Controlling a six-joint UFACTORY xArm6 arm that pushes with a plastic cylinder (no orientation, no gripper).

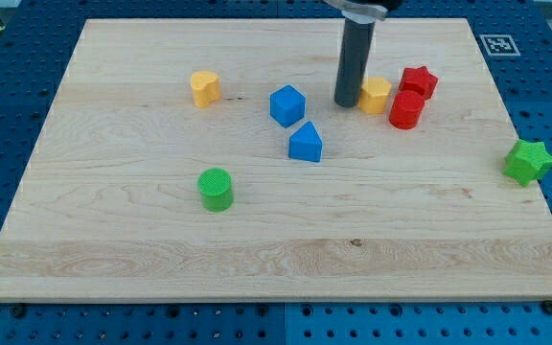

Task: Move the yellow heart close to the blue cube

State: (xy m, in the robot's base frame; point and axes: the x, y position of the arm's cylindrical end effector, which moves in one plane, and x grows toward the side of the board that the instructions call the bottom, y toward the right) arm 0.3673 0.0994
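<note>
In the camera view my tip (347, 103) stands on the wooden bench (161, 259) just at the left edge of a yellow block (376, 95) whose shape I cannot make out for certain, with the blue cube (287, 105) a little further to the view's left and a blue triangular block (306, 143) just below that cube. The yellow heart (205, 88) lies well apart at the view's upper left, beyond the blue cube. A red star (418, 81) and red cylinder (406, 110) crowd the yellow block's right side, a green cylinder (216, 189) sits lower left, a green star (529, 161) at the right edge; no claw is fitted, so nothing is held.
</note>
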